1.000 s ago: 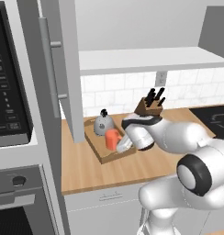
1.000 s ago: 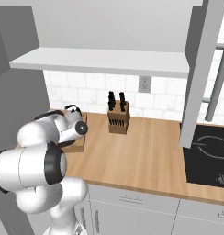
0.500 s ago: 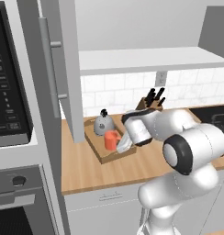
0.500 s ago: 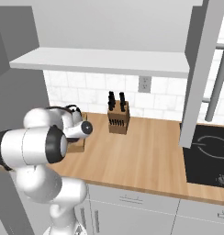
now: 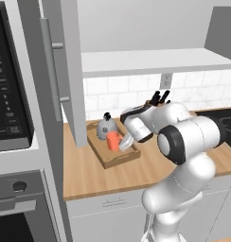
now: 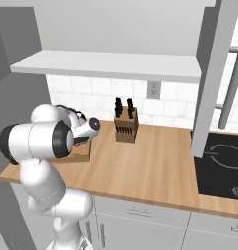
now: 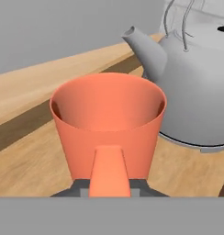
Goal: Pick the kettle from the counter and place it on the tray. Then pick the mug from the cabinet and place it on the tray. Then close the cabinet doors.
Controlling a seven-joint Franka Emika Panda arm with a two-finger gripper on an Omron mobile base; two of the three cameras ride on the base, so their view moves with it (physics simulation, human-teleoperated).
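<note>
— Since the mug [image 7: 108, 128] is what it's carrying, where is it, going by the tray [image 5: 108, 159]?
— Right over the tray, at the hand's [image 5: 123, 142] end, just beside the kettle [image 5: 106, 127]. From the hand's own camera the handle points straight back between the fingers, and the hand is clamped on it. Whether the base already touches the tray floor, I can't tell.
— And the kettle?
— Already standing on the tray, on the side nearer the tiled wall, spout toward the mug. So I'd judge the first part finished.
— What's beyond the tray?
— The tray sits on the worktop [image 6: 155, 166]. A knife block [image 6: 126, 126] stands further along the wall from it, well apart. The cabinet doors [image 5: 61, 71] are open: one grey panel hangs just above the tray's near-left corner, its bar handle facing out, and the other [image 6: 212, 78] hangs on the far side, past the knife block.
— So what's left?
— Letting go of the mug, then swinging both doors shut. I'd call it a little past halfway.
</note>
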